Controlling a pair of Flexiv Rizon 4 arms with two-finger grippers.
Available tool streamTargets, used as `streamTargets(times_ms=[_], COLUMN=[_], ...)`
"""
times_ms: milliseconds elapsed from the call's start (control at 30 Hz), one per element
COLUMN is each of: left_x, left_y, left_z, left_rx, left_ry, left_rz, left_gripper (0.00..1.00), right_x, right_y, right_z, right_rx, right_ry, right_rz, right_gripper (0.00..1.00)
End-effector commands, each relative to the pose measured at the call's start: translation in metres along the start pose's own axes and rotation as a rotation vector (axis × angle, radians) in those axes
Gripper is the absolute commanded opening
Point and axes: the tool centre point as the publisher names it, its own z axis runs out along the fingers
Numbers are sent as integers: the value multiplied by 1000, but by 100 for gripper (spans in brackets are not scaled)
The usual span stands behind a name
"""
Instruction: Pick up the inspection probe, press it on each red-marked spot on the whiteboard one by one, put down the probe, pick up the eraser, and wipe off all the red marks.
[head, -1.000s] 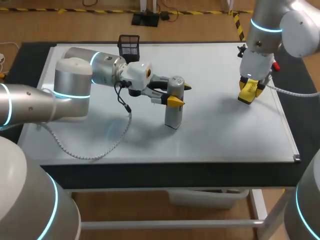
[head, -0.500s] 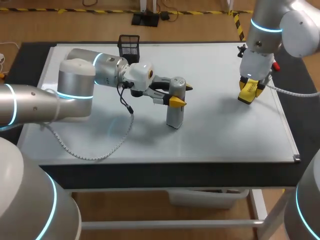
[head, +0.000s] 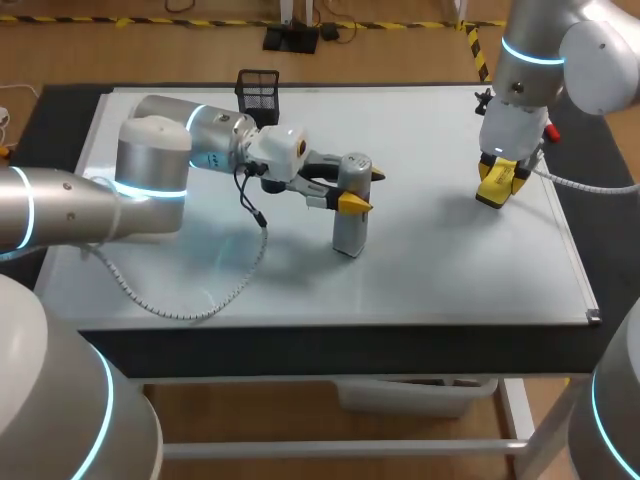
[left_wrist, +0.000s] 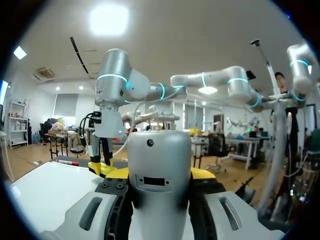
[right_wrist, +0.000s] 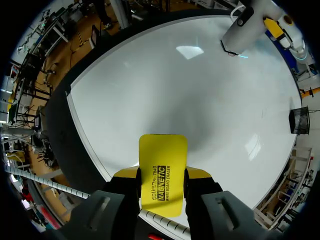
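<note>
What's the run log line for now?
left gripper: shut on probe, upright on whiteboard | right gripper: shut on eraser | red marks: none visible

We are in a robotics lab: our left arm (head: 150, 175) and right arm (head: 545, 60), 2 silver machines ringed with blue light, hang over a whiteboard surface (head: 430, 270)

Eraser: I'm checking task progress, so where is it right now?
In the head view the yellow eraser sits clamped in the right gripper at the whiteboard's right side, well apart from the probe held upright by the left gripper mid-board.
</note>
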Motion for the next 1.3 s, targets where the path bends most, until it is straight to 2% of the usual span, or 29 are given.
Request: streamTargets(times_ms=[33, 267, 600, 800, 1300], left_x=[-1, -2, -7, -13, -14], left_y=[3, 0, -33, -44, -64], left_z=[0, -1, -27, -60, -170], left_rx=[-3, 1, 21, 24, 16], left_ry=[1, 1, -26, -90, -302], left_rz=[0, 4, 26, 41, 64], left_gripper=[0, 0, 0, 0, 0], right_x=[0, 0, 0, 0, 0], right_y=[-1, -1, -1, -1, -1], right_z=[-1, -1, -1, -1, -1], right_rx=[2, 2, 2, 2, 2], right_ry=[3, 3, 3, 3, 3], right_rz=[-2, -2, -2, -2, -2], right_gripper=[0, 0, 0, 0, 0])
